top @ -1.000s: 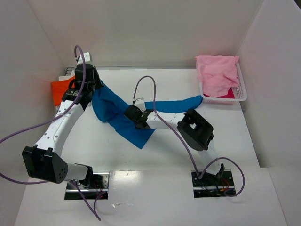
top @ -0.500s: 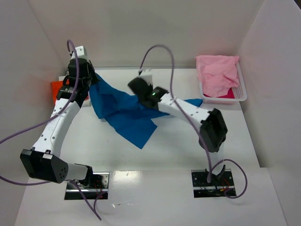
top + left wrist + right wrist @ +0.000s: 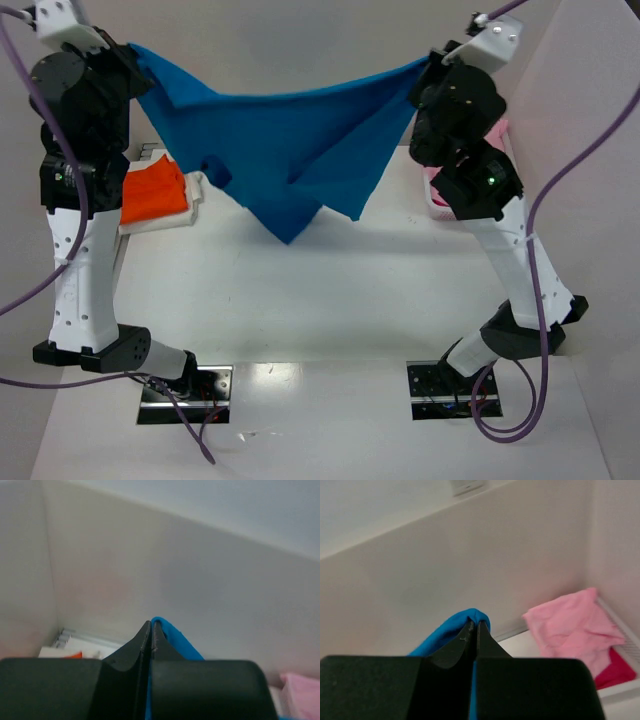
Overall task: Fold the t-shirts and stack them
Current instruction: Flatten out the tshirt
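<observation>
Step in hand: spreading the blue t-shirt [image 3: 290, 150] in the air, ahead of any fold.

- Left gripper [image 3: 151, 630]: clenched on a blue edge, with cloth showing just beside its tips in the wrist view.
- Right gripper [image 3: 474, 627]: also clamped tight, with a blue hem bunched at its tips.
- You have both arms raised high and well apart. The blue tee hangs between them like a hammock over the far half of the desk [image 3: 330, 310]. Its lowest point droops toward the middle and, as far as I can judge from above, is clear of the surface.
- The cloth is not flat. One bunched lump hangs left of centre (a sleeve, probably).

Next move, as I read it: lower both arms together and keep the top edge taut, so the tee lands flat on the bare middle of the desk. Let go only once it lies spread. Uneven lowering would likely leave that lump folded under.

Count:
- Blue tees: one, held aloft.
- Orange t-shirt [image 3: 152, 190]: one, folded at the desk's left edge near the far left corner. It rests on something pale that I cannot identify.
- Pink t-shirt [image 3: 570, 627]: one, rumpled in the white basket [image 3: 629, 639] at the far right corner.
- Dark red cloth [image 3: 616, 672]: one piece under the pink; I cannot tell the garment type.
- Baskets: one.
</observation>
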`<state>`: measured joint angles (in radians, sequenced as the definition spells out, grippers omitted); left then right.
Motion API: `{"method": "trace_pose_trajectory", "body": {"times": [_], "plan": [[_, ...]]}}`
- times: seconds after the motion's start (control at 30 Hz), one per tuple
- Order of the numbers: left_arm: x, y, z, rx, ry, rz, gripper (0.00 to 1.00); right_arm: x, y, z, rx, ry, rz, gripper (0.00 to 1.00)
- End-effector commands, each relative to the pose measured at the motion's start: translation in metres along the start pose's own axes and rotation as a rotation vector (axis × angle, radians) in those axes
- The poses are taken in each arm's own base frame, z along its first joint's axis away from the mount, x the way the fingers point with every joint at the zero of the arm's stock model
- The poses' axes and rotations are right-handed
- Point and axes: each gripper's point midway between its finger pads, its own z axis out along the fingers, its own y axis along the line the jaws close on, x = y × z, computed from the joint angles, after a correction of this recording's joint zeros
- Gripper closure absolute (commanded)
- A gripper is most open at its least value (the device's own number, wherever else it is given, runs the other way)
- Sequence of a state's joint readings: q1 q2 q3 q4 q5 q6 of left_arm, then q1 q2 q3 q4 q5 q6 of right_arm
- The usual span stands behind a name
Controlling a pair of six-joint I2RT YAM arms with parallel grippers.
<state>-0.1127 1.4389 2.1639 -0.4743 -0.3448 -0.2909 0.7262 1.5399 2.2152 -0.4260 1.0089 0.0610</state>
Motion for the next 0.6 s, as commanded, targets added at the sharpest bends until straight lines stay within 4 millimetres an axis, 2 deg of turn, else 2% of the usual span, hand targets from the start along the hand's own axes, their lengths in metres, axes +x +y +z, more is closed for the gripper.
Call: {"method": "trace_pose_trajectory", "body": {"times": [0.0, 0.03, 0.1, 0.3, 0.4, 0.5, 0.57], "plan": [[-0.036, 0.014, -0.002, -0.081, -0.086, 0.029, 1.0, -0.047, -0.073, -0.008, 0.203, -0.11, -0.005, 1.0], [-0.049, 0.012, -0.004, -0.075, -0.116, 0.017, 1.0, -0.04, -0.077, -0.009, 0.22, -0.103, -0.036, 1.0], [-0.059, 0.009, -0.005, -0.07, -0.14, -0.011, 1.0, -0.036, -0.085, -0.013, 0.236, -0.095, -0.061, 1.0], [-0.065, 0.005, -0.011, -0.046, -0.148, -0.026, 1.0, -0.015, -0.097, -0.019, 0.248, -0.067, -0.103, 1.0], [-0.073, 0.004, -0.02, -0.028, -0.158, -0.021, 1.0, -0.005, -0.092, -0.016, 0.231, -0.056, -0.111, 1.0], [-0.072, 0.005, -0.024, -0.026, -0.154, -0.002, 1.0, 0.002, -0.084, -0.013, 0.201, -0.049, -0.108, 1.0], [-0.07, 0.007, -0.024, -0.028, -0.151, 0.023, 1.0, 0.014, -0.075, -0.007, 0.185, -0.032, -0.127, 1.0]]}}
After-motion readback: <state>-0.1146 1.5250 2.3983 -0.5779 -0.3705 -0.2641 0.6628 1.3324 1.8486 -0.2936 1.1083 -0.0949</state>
